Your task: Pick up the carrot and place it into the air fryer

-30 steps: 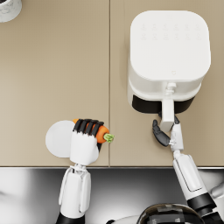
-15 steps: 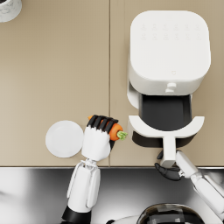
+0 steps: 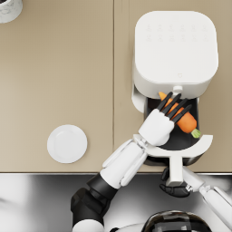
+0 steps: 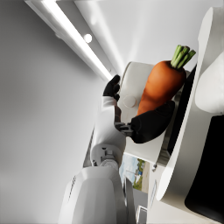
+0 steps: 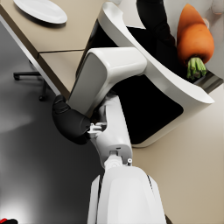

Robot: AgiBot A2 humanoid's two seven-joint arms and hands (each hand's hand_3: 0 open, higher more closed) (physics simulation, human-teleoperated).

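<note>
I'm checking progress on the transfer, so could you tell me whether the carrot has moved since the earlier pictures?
Yes. The carrot, held by the left hand, has travelled from beside the white plate rightward and now sits over the air fryer's open drawer.

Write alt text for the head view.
The left hand holds a carrot over the open drawer of a white air fryer, while the right hand grips the drawer's handle. A white plate sits on the counter.

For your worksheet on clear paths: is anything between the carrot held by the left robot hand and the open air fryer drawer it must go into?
Nothing visible blocks it. The left robot hand holds the carrot directly over the pulled-out drawer of the air fryer, whose dark cavity lies open beneath. The right robot hand grips the drawer handle, clear of the opening.
</note>
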